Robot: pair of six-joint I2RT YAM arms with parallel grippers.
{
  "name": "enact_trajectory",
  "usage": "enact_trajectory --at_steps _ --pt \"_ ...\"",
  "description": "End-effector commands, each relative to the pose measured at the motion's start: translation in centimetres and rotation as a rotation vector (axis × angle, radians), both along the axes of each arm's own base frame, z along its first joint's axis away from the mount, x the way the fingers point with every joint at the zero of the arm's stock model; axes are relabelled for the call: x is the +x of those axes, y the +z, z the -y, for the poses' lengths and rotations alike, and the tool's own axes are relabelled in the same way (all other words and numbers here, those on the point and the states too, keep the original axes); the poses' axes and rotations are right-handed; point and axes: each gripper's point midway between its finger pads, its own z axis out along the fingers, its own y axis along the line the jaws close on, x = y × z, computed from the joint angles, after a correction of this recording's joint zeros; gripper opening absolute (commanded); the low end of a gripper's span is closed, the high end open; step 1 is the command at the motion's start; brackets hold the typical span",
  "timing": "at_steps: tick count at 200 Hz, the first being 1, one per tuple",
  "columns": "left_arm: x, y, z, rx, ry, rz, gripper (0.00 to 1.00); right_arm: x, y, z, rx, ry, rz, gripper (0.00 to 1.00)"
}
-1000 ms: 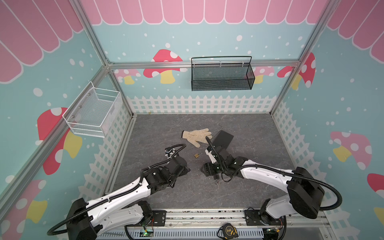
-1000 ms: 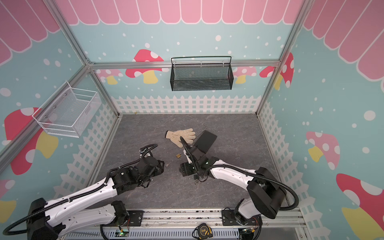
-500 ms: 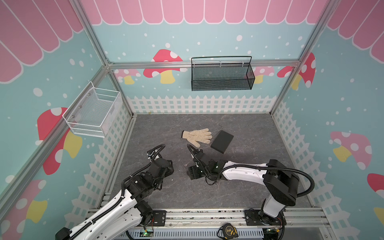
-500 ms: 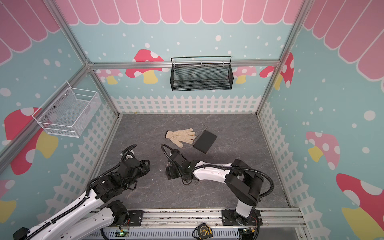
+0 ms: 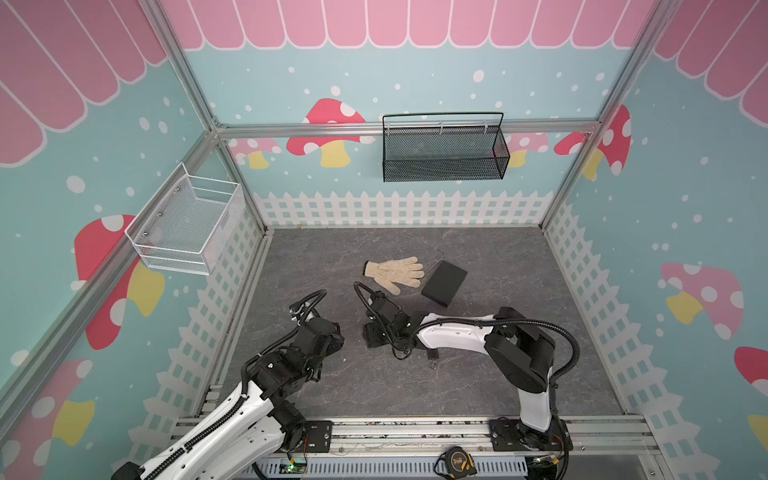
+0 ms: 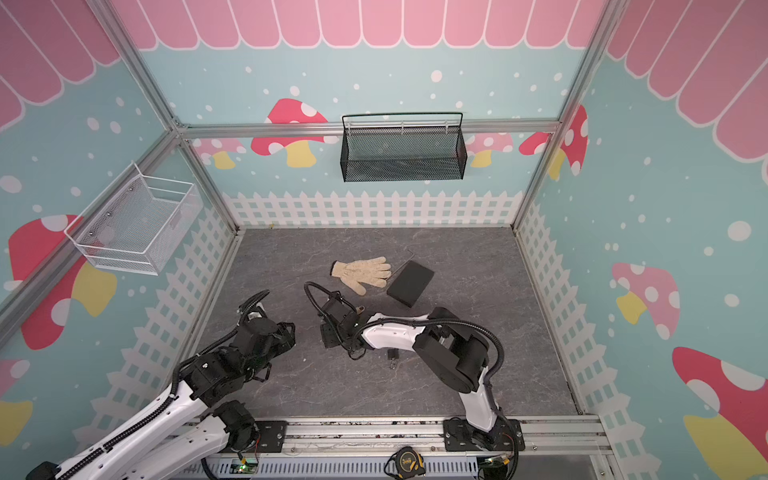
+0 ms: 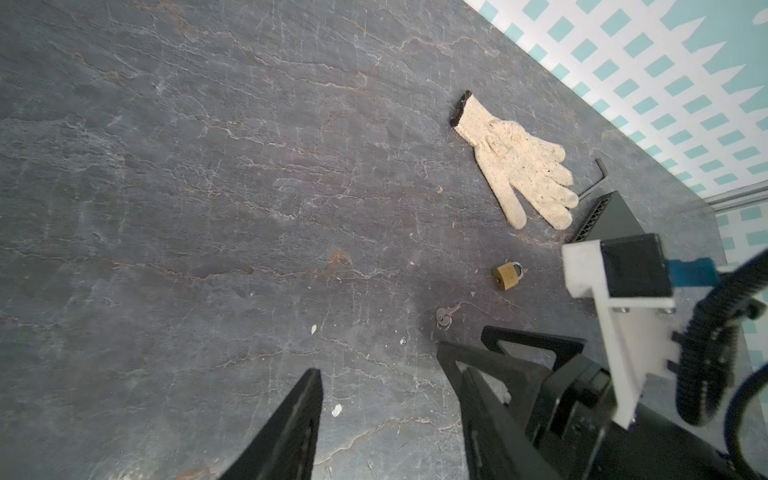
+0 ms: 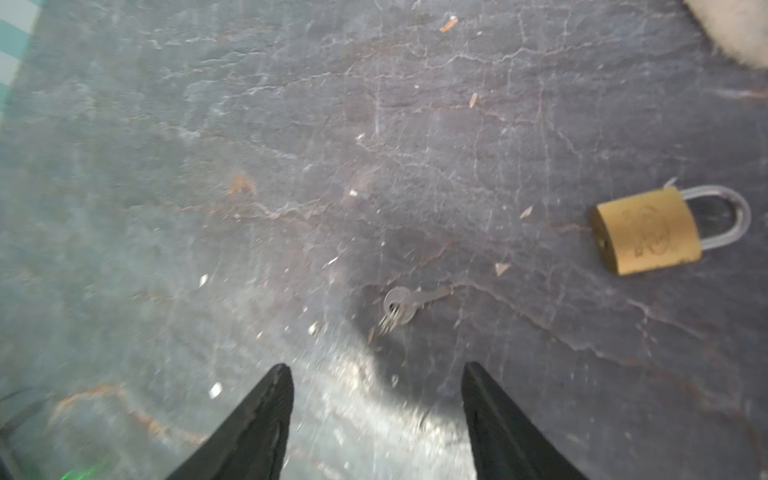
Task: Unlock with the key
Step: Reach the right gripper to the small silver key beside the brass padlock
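Both tools spread and empty; key and padlock lie loose on the table.

The right tool (image 8: 374,368) hangs low over the grey table (image 5: 490,249) with its jaws apart and nothing between them. The small silver key (image 8: 401,305) lies flat just ahead of its fingertips, touching neither. The brass padlock (image 8: 648,230) lies flat near the key but apart from it, and its shackle looks closed. The left tool (image 7: 388,372), also spread and holding nothing, hovers close beside the right one, with the key and padlock ahead of it. Further back lie a cream knitted glove (image 7: 515,166), a flat black box (image 5: 444,282) and a thin hex wrench (image 7: 598,176) by the box's far edge.
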Motion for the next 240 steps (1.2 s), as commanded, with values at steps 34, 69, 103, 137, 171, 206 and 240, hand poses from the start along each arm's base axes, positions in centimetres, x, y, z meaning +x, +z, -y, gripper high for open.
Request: enact_trajectory --at_steps 34,69,103,137,171,206,240 --pt "-0.6 -0.7 -1.4 -0.015 0.053 -0.001 0.53 1.3 -1.2 -0.4 -0.098 0.015 0.044 0.54" --pt "-0.8 -0.8 -1.6 -0.025 0.061 0.004 0.53 1.6 -1.9 -0.6 -0.132 0.033 0.050 0.45" --pt "-0.9 -0.9 -1.7 -0.038 0.070 0.003 0.53 1.8 -1.9 -0.9 -0.157 0.050 0.071 0.37" --pt "-0.9 -1.1 -1.7 -0.044 0.071 -0.001 0.53 1.6 -2.1 -1.4 -0.163 0.071 0.069 0.32" --pt "-1.1 -1.3 -1.7 -0.054 0.074 -0.005 0.53 1.3 -2.5 -1.7 -0.173 0.083 0.068 0.31" --pt "-1.1 -1.3 -1.6 -0.070 0.076 0.001 0.53 1.4 -2.6 -1.7 -0.185 0.084 0.077 0.28" --pt "-1.1 -1.4 -1.5 -0.079 0.075 0.001 0.53 1.5 -2.8 -1.6 -0.212 0.091 0.082 0.23"
